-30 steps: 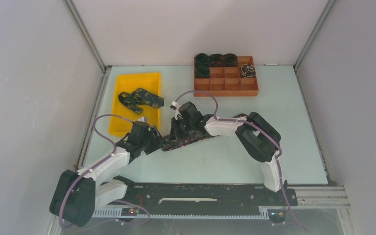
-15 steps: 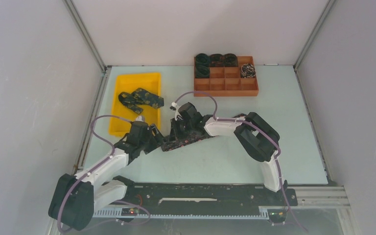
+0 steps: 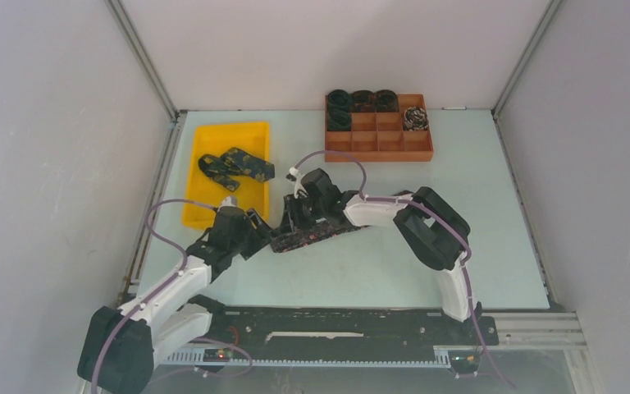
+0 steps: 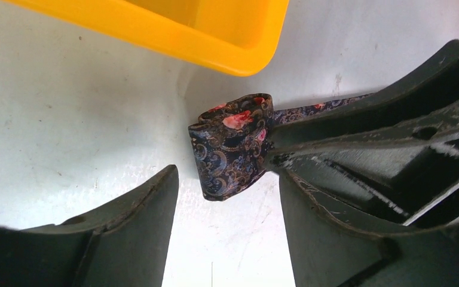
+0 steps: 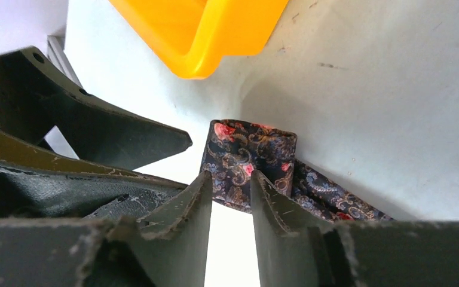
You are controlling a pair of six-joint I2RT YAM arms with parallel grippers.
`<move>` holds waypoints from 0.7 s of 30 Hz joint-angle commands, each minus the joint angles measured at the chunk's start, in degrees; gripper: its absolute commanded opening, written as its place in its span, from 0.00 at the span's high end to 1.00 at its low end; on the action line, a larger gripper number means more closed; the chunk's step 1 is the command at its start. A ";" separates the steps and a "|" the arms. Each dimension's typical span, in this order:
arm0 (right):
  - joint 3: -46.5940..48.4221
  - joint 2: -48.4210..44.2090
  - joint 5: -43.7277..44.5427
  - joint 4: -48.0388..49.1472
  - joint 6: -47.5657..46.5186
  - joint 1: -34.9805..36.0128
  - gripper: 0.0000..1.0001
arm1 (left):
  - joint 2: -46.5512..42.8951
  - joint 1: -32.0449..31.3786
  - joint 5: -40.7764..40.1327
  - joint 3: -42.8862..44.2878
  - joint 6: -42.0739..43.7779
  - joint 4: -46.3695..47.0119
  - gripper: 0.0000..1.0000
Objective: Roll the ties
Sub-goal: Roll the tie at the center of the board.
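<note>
A dark paisley tie (image 3: 328, 231) with red specks lies across the table's middle, its left end folded over into a small loop (image 4: 230, 149). My right gripper (image 3: 289, 226) is slightly open at that folded end, and its fingers are a little apart at the fabric in the right wrist view (image 5: 230, 177). My left gripper (image 3: 264, 234) is open, its two fingers apart on either side just short of the fold (image 4: 227, 179), not touching it. More loose ties (image 3: 236, 166) lie in the yellow tray (image 3: 230, 135). Several coiled ties (image 3: 361, 100) sit in the brown divided box (image 3: 377, 156).
The yellow tray's corner is close behind the fold in the left wrist view (image 4: 227, 36) and the right wrist view (image 5: 215, 36). The brown box stands at the back right, near the wall. White walls close in the table on three sides.
My left arm has swung a little, drawing its open gripper slightly up and away from the tie's folded end. My right gripper has opened a little and shifted slightly.
</note>
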 commanded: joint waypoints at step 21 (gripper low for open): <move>18.22 11.04 -9.63 -6.61 -2.21 -3.19 0.72 | -8.48 0.39 -1.23 -2.50 1.20 -4.87 0.36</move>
